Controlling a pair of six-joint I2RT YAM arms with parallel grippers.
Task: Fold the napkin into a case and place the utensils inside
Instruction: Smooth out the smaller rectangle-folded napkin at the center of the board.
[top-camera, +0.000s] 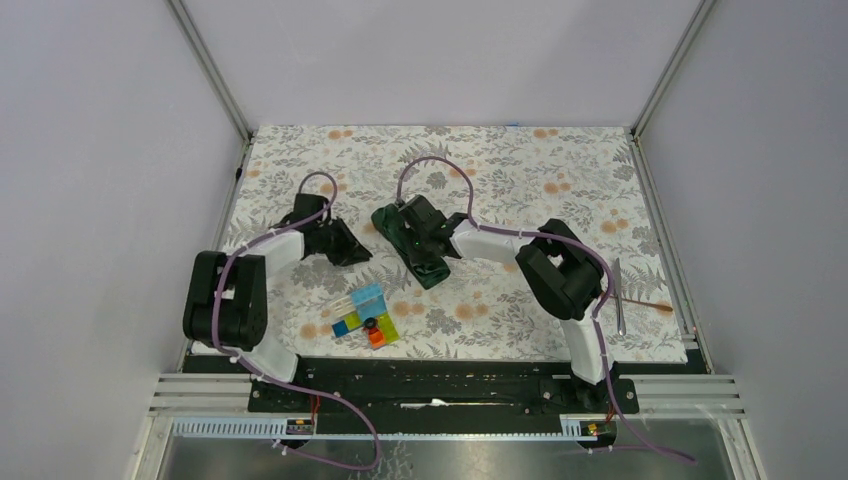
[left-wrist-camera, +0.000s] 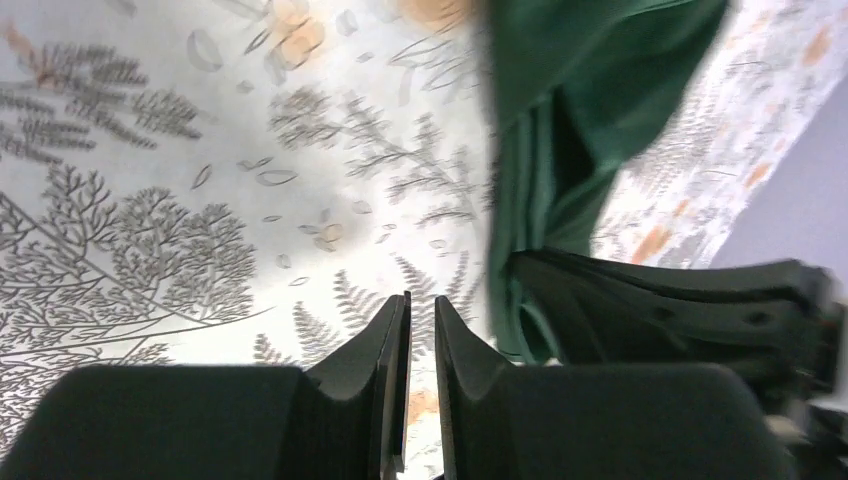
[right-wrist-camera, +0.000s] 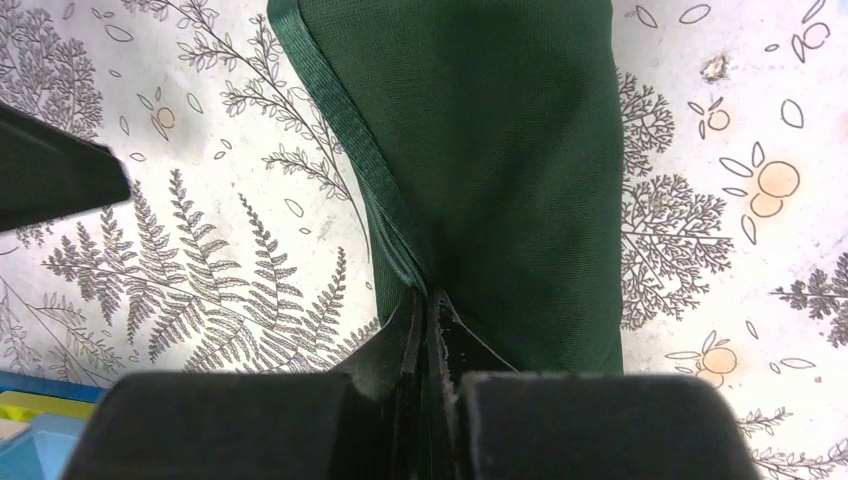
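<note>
Top external: blocks (top-camera: 365, 318) near napkin (top-camera: 432, 272)

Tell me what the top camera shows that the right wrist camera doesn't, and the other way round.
Only the top view: the utensils lying by the right edge of the floral covering, apart from the napkin. Only the right wrist: the right gripper pinched shut on the napkin's hemmed edge. Both: the dark green napkin lying on the floral covering.

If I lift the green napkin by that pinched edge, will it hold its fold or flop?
Probably flops: the napkin bunches into soft creases where the right gripper pinches its hem. Its faint sheen suggests slippery cloth, so the layers may slide apart. Thin, so likely light.
</note>
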